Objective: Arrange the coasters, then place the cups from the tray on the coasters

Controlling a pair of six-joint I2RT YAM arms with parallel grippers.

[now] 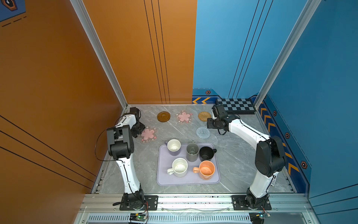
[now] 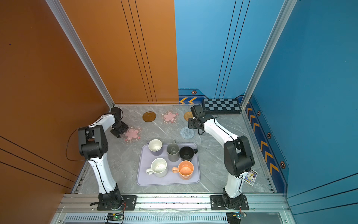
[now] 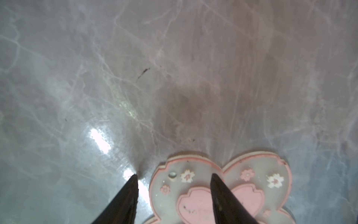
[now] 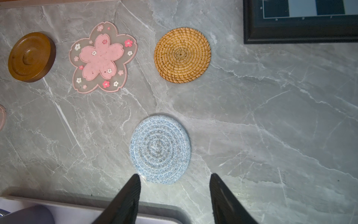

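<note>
Five coasters lie on the marble table: a brown wooden disc [image 1: 163,116], a pink flower [image 1: 184,116], a tan rattan round [image 1: 204,116], a grey-blue woven round [image 4: 159,149] and a second pink flower [image 3: 195,203]. My left gripper [image 3: 174,176] is open low over that second flower's edge, with one finger above it and one beside it. My right gripper [image 4: 174,175] hangs open and empty above the table beside the woven coaster. The lavender tray [image 1: 186,181] holds the lavender [image 1: 174,147], grey [image 1: 192,152], black [image 1: 206,153], white speckled [image 1: 180,167] and orange [image 1: 206,170] cups.
A black checkered board [image 1: 235,106] lies flat at the back right corner, close behind my right wrist. Orange and blue walls close the table on three sides. A small printed card [image 2: 250,176] lies by the right arm's base.
</note>
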